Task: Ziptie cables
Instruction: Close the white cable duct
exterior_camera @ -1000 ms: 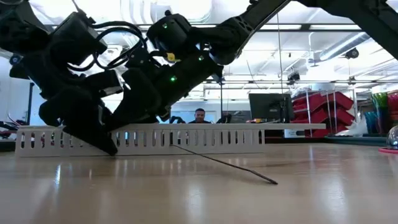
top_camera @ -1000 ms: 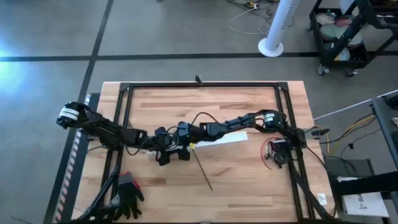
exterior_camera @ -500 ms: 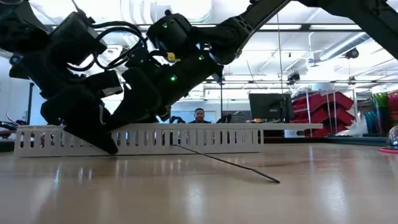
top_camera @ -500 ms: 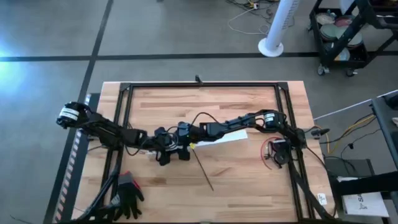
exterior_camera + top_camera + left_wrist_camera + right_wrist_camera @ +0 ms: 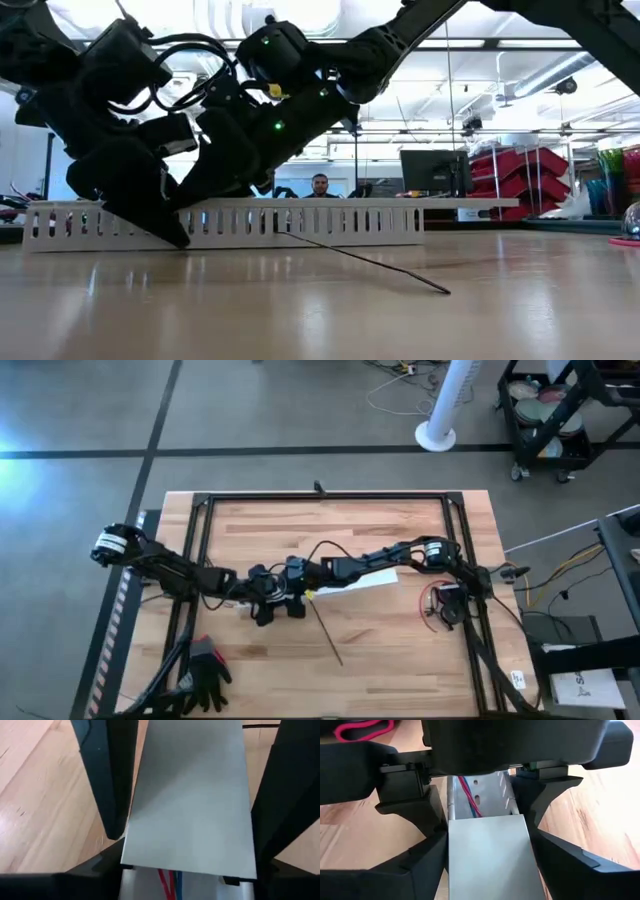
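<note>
1. My left gripper [image 5: 187,827] straddles the white strip [image 5: 192,795], one dark finger [image 5: 107,775] pressed to each long edge, so I read it as clamped on the strip's flat cover.
2. The right gripper [image 5: 487,852] faces it from the other side. Its fingers [image 5: 417,850] also hug both edges of the same strip, closed on it.
3. From overhead, both grippers meet near the middle of the table [image 5: 390,650], a little toward its left edge. Their tips are lost in one dark mass there, and I cannot separate them in that view.
4. In the level view the two arm bodies cover much of the strip. Only its slotted side wall shows, standing on the wood.
5. Inside the strip's channel I see red and blue wires [image 5: 469,795]; the cover and the gripper body hide all but a short stretch of them.
6. A zip tie lies loose on the wood just beside the grippers, running slantwise toward the table's near edge. Neither gripper holds it. It shows only as a thin dark line.
7. In the level view, part of the zip tie rises off the wood toward the strip; I cannot tell whether it touches the strip.
8. A red wire loop [image 5: 432,608] sits by the right edge, partly under the right arm's base.
9. A black glove [image 5: 205,665] lies by the near-left corner.
</note>
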Robot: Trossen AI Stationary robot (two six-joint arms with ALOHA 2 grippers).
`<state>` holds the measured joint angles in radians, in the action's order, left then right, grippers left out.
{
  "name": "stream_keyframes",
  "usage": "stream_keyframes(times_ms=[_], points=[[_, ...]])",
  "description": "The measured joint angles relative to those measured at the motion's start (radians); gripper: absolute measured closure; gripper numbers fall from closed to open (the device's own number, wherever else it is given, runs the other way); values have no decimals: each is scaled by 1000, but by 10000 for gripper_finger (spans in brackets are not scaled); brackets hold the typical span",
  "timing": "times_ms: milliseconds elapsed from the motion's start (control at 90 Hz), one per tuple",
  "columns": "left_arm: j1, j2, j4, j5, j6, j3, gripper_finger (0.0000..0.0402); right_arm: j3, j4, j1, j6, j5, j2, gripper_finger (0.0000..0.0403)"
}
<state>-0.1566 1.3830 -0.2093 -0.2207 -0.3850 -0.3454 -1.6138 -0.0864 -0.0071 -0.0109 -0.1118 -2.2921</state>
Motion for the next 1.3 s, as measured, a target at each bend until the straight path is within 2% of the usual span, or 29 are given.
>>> stream_keyframes(times_ms=[211, 556, 689, 756, 889, 1056, 1200, 1300], points=[[0, 0, -12, -1, 7, 1, 178, 0, 1, 0, 0, 3, 0, 114], [0, -1, -30, -1, 7, -5, 125, -13, -23, 0, -1, 2, 0, 99], [2, -20, -6, -9, 53, -21, 110, -16, -8, 0, 3, 7, 14, 95], [2, -49, 52, -7, 66, -43, 108, -16, 2, -1, -13, -13, 27, 96], [0, -133, 266, -5, 91, -120, 111, -4, 61, -2, -148, -134, 100, 100], [-10, -240, 614, 71, 21, -222, 123, 40, 171, 5, -200, -148, 218, 107], [-40, -308, 779, 65, -27, -256, 126, 169, 152, 14, -271, -186, 331, 114], [-53, -325, 777, 63, -40, -236, 112, 306, 1, 24, -231, -185, 411, 119]])
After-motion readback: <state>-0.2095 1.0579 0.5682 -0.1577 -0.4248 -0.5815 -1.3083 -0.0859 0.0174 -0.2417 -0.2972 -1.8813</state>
